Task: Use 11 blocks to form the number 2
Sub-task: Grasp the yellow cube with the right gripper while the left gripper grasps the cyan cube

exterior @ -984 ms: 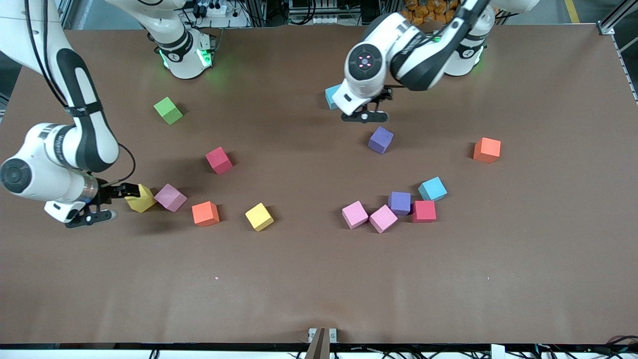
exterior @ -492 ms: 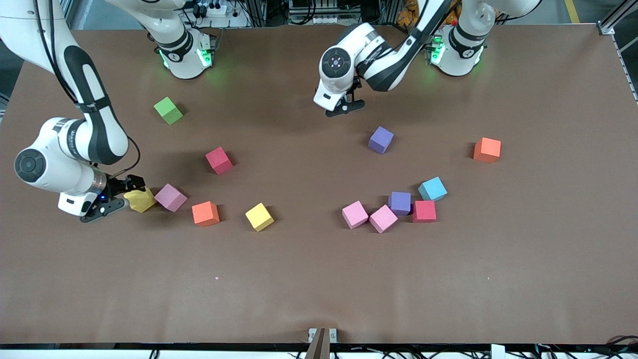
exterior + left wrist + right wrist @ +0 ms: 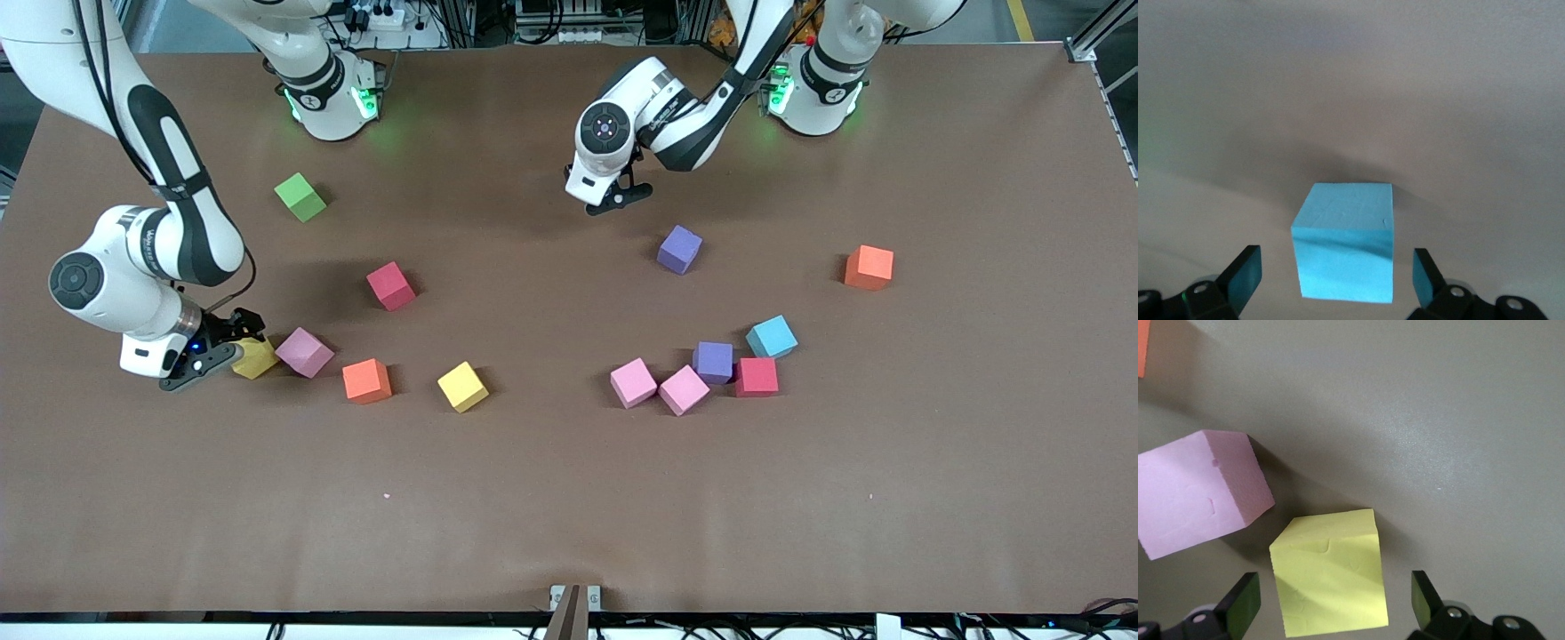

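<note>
Blocks lie scattered across the brown table.

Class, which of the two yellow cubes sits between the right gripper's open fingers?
The yellow foam cube next to the pink cube; the other yellow cube stands alone.

Brown table, cubes scattered singly on it, none stacked: green cube, red, yellow partly hidden, pink, orange, yellow. Toward left arm's end: purple, orange, a close cluster of two pink, purple, red, light blue. One more light blue in left wrist view.
</note>
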You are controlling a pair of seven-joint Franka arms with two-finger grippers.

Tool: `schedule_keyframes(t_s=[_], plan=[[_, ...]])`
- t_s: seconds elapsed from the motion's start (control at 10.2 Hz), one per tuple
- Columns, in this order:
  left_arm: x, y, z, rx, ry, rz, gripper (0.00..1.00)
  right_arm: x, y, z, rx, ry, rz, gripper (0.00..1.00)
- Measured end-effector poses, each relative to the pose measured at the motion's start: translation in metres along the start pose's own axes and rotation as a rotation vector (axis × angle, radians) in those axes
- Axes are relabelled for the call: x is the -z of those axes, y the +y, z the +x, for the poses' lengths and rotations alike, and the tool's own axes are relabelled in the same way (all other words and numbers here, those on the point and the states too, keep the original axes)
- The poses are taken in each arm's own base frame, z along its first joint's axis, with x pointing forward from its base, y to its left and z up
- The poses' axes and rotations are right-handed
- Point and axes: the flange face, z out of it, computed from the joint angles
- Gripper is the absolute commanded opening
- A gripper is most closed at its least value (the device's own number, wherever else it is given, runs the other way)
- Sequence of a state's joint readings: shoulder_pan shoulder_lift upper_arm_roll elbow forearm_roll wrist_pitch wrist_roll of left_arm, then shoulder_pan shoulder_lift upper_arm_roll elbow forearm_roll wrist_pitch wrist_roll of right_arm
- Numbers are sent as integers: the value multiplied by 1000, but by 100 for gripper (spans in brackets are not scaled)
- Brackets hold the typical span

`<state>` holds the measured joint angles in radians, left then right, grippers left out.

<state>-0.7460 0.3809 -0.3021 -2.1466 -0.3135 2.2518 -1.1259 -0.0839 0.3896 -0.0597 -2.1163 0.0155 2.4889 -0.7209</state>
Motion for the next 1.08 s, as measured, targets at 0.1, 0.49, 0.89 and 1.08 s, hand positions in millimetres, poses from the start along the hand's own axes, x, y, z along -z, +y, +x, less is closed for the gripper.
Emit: schedule_keyframes(t_s=[0.1, 0.49, 0.89, 1.08], plan=[[-6, 0, 1, 2, 0, 1, 100, -3, -1, -1, 3, 2, -2, 100], [-24, 1, 8, 13, -7, 7, 43, -21, -3, -9, 0, -12, 7, 100], [-16, 8, 7, -176, 5, -22, 12, -38, 1, -14, -11, -16, 7, 100], [-9, 14, 7, -227, 11, -38, 13, -45, 3, -17, -16, -19, 8, 61]])
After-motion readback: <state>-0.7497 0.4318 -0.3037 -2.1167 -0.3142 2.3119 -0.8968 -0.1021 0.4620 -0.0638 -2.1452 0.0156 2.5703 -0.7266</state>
